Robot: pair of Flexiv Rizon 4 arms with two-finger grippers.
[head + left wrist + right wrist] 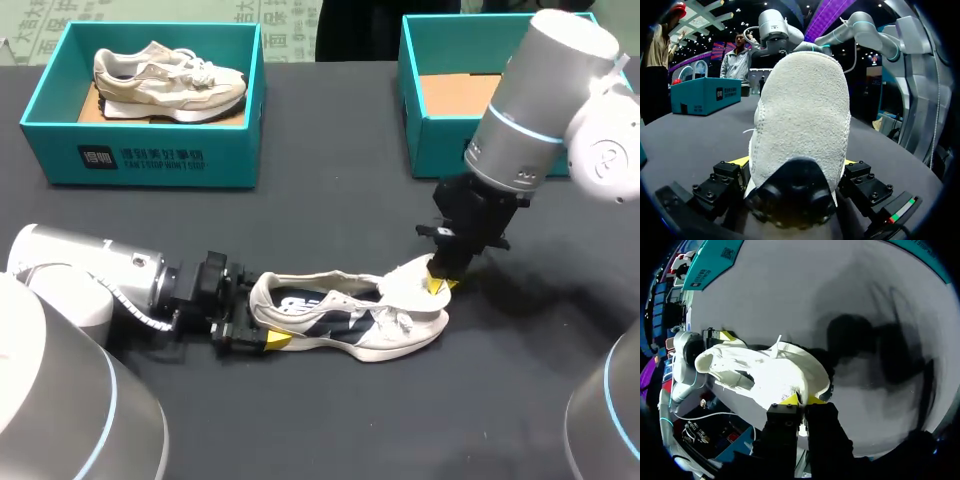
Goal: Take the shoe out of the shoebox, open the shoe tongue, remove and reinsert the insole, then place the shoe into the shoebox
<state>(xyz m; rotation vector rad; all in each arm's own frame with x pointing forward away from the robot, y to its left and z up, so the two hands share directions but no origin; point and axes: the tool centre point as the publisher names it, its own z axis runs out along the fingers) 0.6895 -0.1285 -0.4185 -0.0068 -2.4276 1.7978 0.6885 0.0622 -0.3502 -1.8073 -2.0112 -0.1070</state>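
Note:
A white shoe (340, 315) with navy side panels lies on its sole on the dark table, toe to the right. My left gripper (265, 315) has the heel between its wide-set fingers. In the left wrist view the heel (805, 110) fills the gap, and both fingers of the left gripper (794, 162) press on it. My right gripper (438, 283) comes down from above, shut on the white tongue (405, 280), which is lifted toward the toe. In the right wrist view the right gripper (800, 400) pinches the edge of the shoe (770, 372).
A teal shoebox (150, 155) at the back left holds a second, beige shoe (170, 80). Another teal shoebox (440, 140) at the back right shows only its cardboard floor. My right arm hangs over the space in front of that box.

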